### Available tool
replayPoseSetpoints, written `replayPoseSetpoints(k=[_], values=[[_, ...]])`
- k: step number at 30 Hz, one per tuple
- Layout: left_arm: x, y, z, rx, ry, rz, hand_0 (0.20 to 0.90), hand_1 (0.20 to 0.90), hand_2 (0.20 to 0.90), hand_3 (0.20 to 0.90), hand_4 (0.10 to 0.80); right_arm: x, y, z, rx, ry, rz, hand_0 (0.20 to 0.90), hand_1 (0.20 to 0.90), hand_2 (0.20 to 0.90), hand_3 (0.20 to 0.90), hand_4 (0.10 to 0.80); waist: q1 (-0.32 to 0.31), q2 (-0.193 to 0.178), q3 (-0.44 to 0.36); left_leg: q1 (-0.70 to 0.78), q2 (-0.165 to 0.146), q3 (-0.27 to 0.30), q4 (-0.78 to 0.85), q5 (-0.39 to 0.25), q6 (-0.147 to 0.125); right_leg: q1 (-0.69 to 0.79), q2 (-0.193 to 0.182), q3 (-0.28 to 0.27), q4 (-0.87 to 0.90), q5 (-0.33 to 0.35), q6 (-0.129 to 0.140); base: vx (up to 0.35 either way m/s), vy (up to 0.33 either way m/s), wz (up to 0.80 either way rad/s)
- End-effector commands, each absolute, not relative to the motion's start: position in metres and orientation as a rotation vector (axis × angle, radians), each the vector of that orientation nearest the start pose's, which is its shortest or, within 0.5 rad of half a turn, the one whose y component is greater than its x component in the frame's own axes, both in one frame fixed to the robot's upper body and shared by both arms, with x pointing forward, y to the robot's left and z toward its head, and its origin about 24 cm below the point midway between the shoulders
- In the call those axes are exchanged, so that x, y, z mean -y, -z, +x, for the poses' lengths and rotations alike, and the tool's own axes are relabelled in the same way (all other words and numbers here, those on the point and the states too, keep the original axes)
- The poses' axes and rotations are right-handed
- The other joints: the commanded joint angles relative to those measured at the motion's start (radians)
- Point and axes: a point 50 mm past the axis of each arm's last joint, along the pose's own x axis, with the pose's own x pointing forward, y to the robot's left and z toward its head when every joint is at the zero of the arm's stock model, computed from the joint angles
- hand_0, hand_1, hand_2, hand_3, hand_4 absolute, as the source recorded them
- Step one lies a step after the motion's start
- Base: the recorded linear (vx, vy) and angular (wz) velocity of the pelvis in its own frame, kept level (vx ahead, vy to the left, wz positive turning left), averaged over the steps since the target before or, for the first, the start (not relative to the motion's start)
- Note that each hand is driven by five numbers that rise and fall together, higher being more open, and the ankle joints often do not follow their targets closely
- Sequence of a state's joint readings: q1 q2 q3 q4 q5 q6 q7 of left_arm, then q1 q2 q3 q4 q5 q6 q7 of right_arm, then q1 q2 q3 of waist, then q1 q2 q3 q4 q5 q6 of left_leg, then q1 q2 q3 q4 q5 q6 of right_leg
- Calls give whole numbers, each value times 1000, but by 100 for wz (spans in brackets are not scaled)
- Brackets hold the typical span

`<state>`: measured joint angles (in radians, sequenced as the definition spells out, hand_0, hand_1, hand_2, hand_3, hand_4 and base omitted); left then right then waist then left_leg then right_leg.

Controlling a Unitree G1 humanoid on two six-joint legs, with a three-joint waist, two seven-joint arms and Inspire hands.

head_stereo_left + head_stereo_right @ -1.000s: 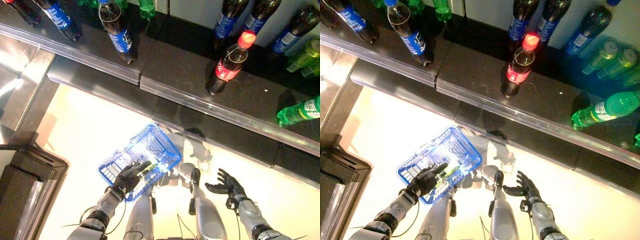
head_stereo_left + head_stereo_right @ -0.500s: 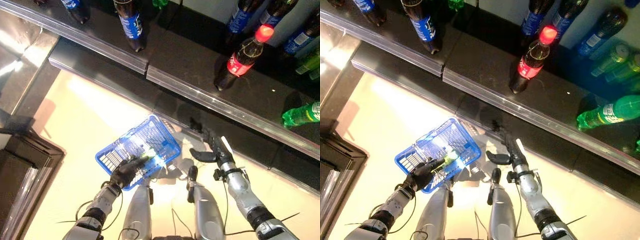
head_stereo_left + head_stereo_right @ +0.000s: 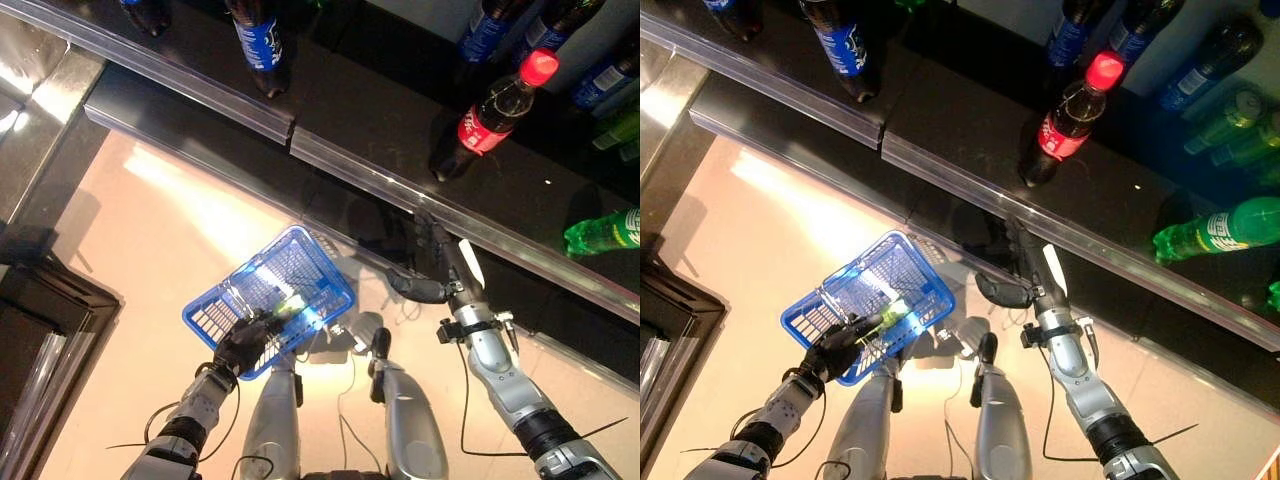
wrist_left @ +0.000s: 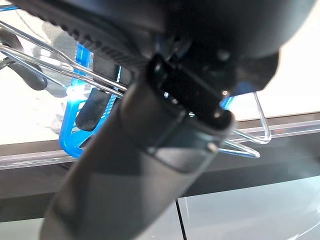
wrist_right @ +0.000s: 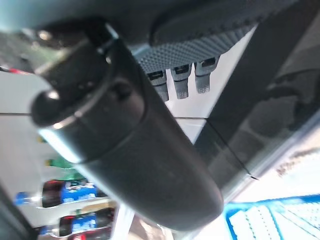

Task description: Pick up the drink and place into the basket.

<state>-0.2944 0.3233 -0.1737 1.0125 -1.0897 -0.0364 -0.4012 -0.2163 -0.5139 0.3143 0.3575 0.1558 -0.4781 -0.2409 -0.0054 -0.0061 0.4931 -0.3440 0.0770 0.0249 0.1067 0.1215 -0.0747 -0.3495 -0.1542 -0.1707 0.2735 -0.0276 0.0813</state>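
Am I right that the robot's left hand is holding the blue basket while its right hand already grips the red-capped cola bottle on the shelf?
Not quite. The right hand is open and only reaching toward the shelf edge; it is not touching the red-capped cola bottle, which stands near other bottles on the shelf, as the left eye view shows. The left hand does hold the blue basket.

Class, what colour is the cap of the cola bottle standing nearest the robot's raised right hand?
Red; the cap shows best in the left eye view.
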Motion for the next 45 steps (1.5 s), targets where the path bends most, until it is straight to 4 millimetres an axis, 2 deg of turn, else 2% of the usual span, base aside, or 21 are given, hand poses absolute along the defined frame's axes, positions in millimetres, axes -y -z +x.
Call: replayPoseSetpoints(k=[1, 11, 24, 33, 40, 45], values=[[-216, 77, 232, -394, 22, -818, 300, 300, 300, 200, 100, 204, -118, 270, 614, 17, -246, 900, 900, 900, 900, 800, -23, -13, -49, -13, -26, 49, 163, -150, 31, 30, 13, 62, -55, 15, 21, -20, 40, -16], [-218, 80, 226, -391, 0, -836, 300, 300, 300, 200, 100, 219, -133, 260, 725, 181, -151, 900, 900, 900, 900, 800, -28, -14, -34, -13, -13, 68, 187, -156, 27, 62, 14, 64, -66, 10, 17, -5, 15, -6], [-227, 89, 207, -444, -25, -827, 300, 300, 300, 200, 100, 234, -138, 248, 746, 240, -83, 900, 900, 900, 900, 800, -14, -27, -37, 5, 3, 72, 220, -160, 22, 157, 15, 53, -103, 15, 18, 58, -17, -5], [-235, 106, 173, -559, -55, -813, 300, 300, 300, 200, 100, 246, -139, 242, 716, 215, -74, 900, 900, 900, 900, 800, 18, -29, -70, 46, 4, 60, 245, -151, 12, 269, 14, 41, -139, 18, 25, 167, -22, -3], [-241, 121, 133, -704, -73, -787, 300, 300, 300, 200, 100, 252, -121, 240, 572, 160, -66, 900, 900, 900, 900, 800, 52, -26, -133, 138, 2, 48, 211, -143, -2, 367, 11, 29, -163, 25, 41, 265, -10, 6], [-246, 126, 115, -775, -82, -764, 300, 300, 300, 200, 100, 257, -115, 240, 505, 149, -77, 900, 900, 900, 900, 800, 67, -27, -159, 177, 3, 39, 201, -133, -8, 397, 10, 22, -160, 32, 50, 212, -22, 4]])
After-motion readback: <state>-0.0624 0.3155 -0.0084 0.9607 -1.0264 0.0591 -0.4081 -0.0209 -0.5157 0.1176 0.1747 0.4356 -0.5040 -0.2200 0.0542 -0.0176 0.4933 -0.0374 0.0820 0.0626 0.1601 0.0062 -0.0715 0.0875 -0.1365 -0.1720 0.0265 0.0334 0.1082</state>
